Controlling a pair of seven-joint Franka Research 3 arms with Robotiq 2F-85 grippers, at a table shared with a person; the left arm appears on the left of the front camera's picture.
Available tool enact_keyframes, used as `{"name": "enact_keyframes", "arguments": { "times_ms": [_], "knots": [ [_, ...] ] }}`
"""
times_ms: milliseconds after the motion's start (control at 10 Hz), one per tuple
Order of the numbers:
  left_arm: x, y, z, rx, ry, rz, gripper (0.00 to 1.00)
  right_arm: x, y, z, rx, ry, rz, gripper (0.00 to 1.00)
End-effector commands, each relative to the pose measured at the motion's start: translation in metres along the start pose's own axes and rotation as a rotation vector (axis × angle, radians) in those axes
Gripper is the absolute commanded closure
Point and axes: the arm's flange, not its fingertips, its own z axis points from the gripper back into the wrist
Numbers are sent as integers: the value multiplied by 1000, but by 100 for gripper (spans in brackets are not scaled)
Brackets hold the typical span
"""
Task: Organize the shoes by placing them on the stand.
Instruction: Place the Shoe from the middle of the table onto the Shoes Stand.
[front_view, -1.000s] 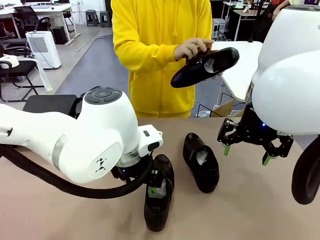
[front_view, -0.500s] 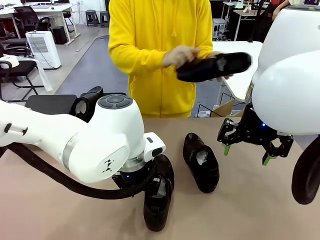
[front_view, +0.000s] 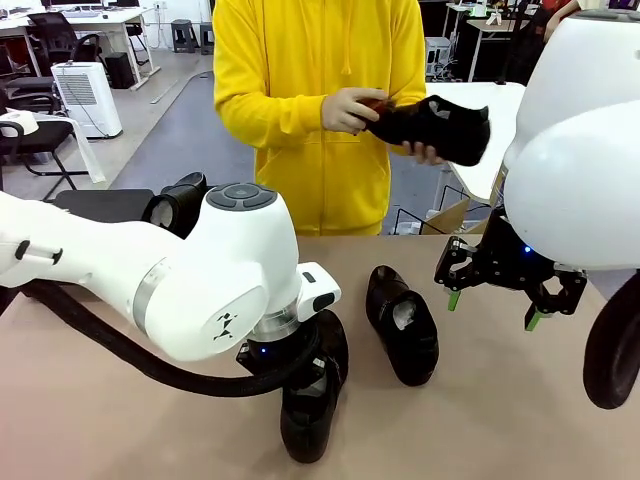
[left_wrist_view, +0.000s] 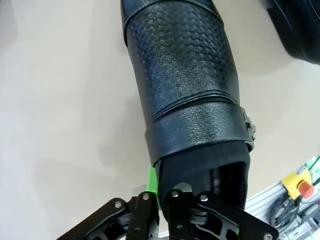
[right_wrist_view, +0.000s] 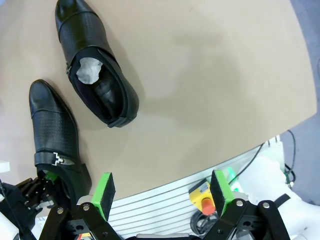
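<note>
My left gripper (front_view: 303, 370) is shut on the heel collar of a black shoe (front_view: 308, 410) lying on the tan table. In the left wrist view the fingers (left_wrist_view: 152, 180) pinch that shoe (left_wrist_view: 185, 90) at its opening. A second shoe (front_view: 402, 322) with pale paper stuffing lies beside it, also seen as the stuffed shoe (right_wrist_view: 100, 85) in the right wrist view. The person in yellow holds a third shoe (front_view: 435, 128) in both hands. My right gripper (front_view: 500, 292) hangs open above the table, its pads (right_wrist_view: 105, 187) wide apart. The stand (front_view: 95, 205) sits far left, with a dark shoe-like shape (front_view: 180, 198) on it.
The table's near edge (right_wrist_view: 200, 165) runs under my right gripper, with a red emergency button (right_wrist_view: 205, 202) below it. Bare table (front_view: 520, 400) lies to the right of the two shoes. A white table (front_view: 485, 120) stands behind the person.
My left gripper has shut on the near shoe's heel and the arm has shifted right. The person has turned the held shoe in their hands. The right arm has stayed still.
</note>
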Motion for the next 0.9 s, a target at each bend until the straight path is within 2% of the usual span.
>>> {"name": "enact_keyframes", "arguments": {
  "times_ms": [0, 200, 400, 600, 800],
  "knots": [
    [3, -4, 1, 42, 19, 2, 100, 4, 1, 0, 35, 16, 21, 0],
    [0, -3, 12, 50, 13, 11, 100, 4, 1, 0, 35, 16, 21, 0],
    [-5, 18, 68, -54, -58, 75, 100, 4, 1, 0, 35, 16, 21, 0],
    [-2, 61, 130, -74, -211, 144, 100, 4, 1, 0, 35, 16, 21, 0],
    [31, 129, 169, -41, -438, 273, 100, 4, 1, 0, 35, 16, 21, 0]
  ]
}}
